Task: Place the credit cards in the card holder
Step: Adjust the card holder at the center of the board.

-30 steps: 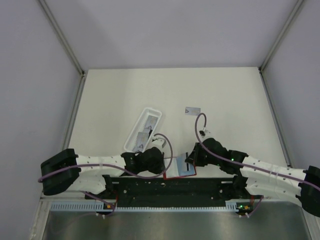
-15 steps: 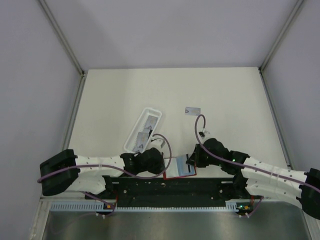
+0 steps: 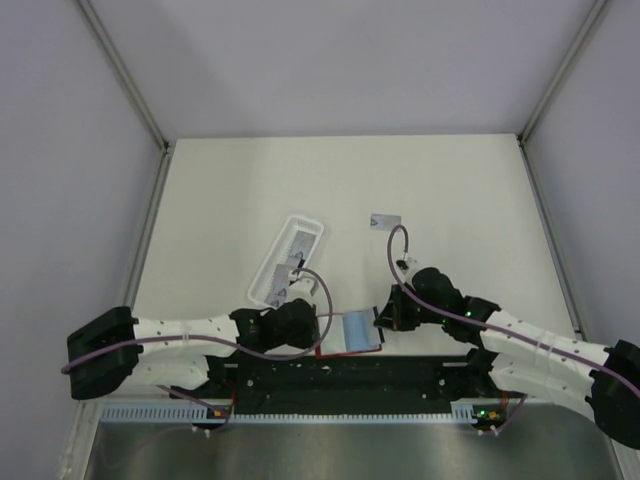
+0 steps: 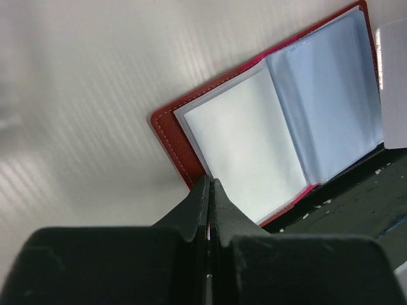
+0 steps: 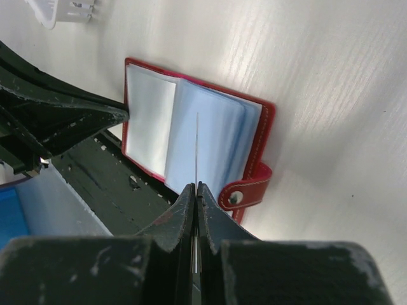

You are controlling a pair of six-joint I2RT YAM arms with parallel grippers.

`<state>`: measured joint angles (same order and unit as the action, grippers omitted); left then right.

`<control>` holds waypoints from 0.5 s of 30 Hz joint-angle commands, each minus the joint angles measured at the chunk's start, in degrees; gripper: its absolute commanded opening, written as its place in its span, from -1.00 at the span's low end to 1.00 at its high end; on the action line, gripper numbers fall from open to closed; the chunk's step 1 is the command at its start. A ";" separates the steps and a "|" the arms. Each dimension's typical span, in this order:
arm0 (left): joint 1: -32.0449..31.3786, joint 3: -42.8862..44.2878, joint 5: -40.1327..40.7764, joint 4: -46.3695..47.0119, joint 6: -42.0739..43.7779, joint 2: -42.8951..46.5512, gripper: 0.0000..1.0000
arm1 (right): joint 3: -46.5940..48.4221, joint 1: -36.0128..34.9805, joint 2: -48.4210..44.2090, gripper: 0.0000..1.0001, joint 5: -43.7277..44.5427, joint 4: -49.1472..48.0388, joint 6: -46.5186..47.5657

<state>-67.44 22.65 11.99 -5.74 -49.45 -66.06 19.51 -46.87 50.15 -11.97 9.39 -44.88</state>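
Observation:
The card holder (image 3: 352, 332) is a red wallet lying open at the table's near edge, its pale pockets (image 4: 248, 143) facing up and its clasp tab (image 5: 247, 192) on the right. My left gripper (image 4: 209, 182) is shut on the wallet's left red cover edge. My right gripper (image 5: 196, 186) is shut on one credit card (image 5: 196, 149), seen edge-on as a thin line standing over the bluish pockets (image 5: 219, 143). That card also shows at the right edge of the left wrist view (image 4: 394, 82). Another grey card (image 3: 385, 221) lies flat farther back.
A long white slotted tray (image 3: 303, 219) holding more grey cards (image 3: 290, 270) lies behind the left gripper (image 3: 322, 338). The black mounting plate (image 3: 340, 375) borders the wallet at the near edge. The right gripper (image 3: 383, 322) has its cable looping above it.
The wallet has slid a little to the left with the left gripper, whose arm drew back leftward. The right gripper with its card shifted slightly over the wallet.

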 commanded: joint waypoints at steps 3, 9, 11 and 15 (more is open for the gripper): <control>-0.06 -1.65 6.29 -9.02 0.14 5.50 -1.00 | 1.68 1.43 1.27 -1.00 -1.22 -3.32 1.82; -0.06 -0.69 8.75 -11.22 0.93 9.89 -1.00 | 1.50 2.31 1.18 -1.00 -0.34 -3.15 1.82; -0.06 0.19 9.19 -11.40 1.72 11.21 -1.00 | 1.41 2.40 1.44 -1.00 -0.25 -3.24 1.64; -0.06 2.83 10.16 -11.84 4.09 13.41 -1.00 | 1.41 2.49 2.49 -1.00 0.19 -3.24 1.90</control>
<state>-67.44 22.02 19.51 -17.10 -48.10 -55.02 19.51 -45.08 51.81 -12.67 8.45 -44.01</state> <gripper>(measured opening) 0.012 0.006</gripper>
